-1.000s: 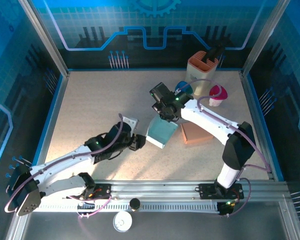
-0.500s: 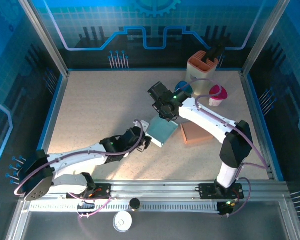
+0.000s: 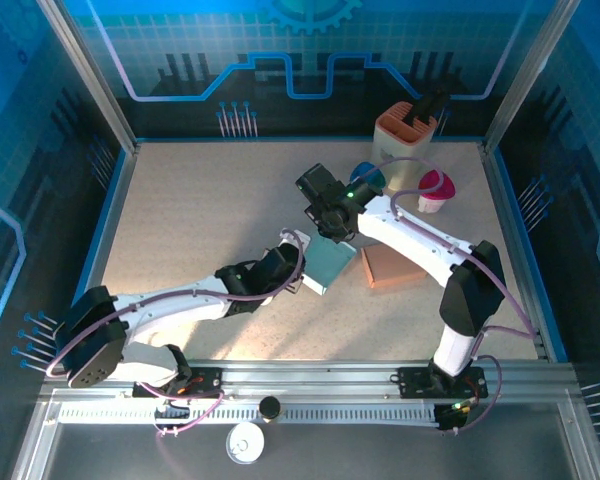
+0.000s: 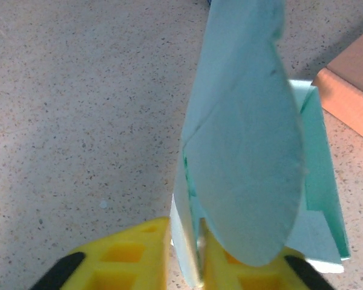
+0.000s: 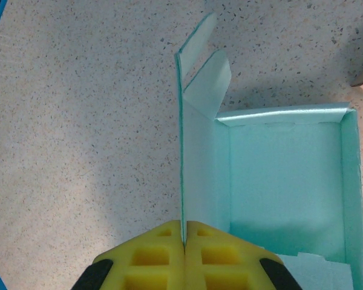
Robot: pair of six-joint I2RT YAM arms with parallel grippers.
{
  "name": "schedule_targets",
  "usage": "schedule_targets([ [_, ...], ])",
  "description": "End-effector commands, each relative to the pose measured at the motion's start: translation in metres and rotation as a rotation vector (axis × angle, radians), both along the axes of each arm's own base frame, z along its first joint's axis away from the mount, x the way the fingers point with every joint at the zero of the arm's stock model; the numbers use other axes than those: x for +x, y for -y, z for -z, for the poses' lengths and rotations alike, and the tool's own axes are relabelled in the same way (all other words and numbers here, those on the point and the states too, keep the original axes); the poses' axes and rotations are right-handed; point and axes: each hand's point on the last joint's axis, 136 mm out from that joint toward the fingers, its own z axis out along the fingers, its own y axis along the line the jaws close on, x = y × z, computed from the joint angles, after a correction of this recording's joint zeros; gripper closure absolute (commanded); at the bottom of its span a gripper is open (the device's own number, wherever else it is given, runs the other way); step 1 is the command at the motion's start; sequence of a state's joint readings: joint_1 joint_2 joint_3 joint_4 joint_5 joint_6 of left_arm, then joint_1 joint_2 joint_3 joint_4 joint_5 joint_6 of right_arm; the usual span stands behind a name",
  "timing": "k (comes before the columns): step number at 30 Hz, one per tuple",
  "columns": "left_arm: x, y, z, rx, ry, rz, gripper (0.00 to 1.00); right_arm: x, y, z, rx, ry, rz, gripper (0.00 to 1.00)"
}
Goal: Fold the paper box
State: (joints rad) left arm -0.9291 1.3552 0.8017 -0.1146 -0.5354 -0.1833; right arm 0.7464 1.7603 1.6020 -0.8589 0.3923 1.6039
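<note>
The teal paper box (image 3: 328, 262) lies open-topped in the middle of the table. My right gripper (image 3: 325, 225) is at its far edge and is shut on an upright side wall (image 5: 196, 151), with the box's hollow inside (image 5: 284, 181) to the right of the fingers. My left gripper (image 3: 292, 272) is at the box's near-left corner. Its yellow fingers (image 4: 130, 257) stand close on either side of a thin upright wall (image 4: 186, 241), and a rounded teal flap (image 4: 248, 151) rises in front of that camera.
A brown flat block (image 3: 390, 265) lies just right of the box, also visible as a brown block (image 4: 351, 84) in the left wrist view. At the back right stand an orange container (image 3: 405, 135), a blue object (image 3: 365, 175) and a pink-and-white cup (image 3: 435, 190).
My left arm has swung right and forward until its gripper reached the box's near-left corner. The right gripper has kept its hold and hardly moved.
</note>
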Motion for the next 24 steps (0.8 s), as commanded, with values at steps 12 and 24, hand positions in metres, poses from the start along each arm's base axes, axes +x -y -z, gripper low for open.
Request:
schedule_targets([
  [12,0.001,-0.012,-0.019,-0.048,0.028,0.098,1.0,0.015,-0.035,-0.089,-0.061,0.483,-0.56,0.34],
  [24,0.018,-0.038,-0.03,-0.127,-0.003,0.264,1.0,0.007,0.058,-0.072,-0.007,0.731,-1.004,0.31],
])
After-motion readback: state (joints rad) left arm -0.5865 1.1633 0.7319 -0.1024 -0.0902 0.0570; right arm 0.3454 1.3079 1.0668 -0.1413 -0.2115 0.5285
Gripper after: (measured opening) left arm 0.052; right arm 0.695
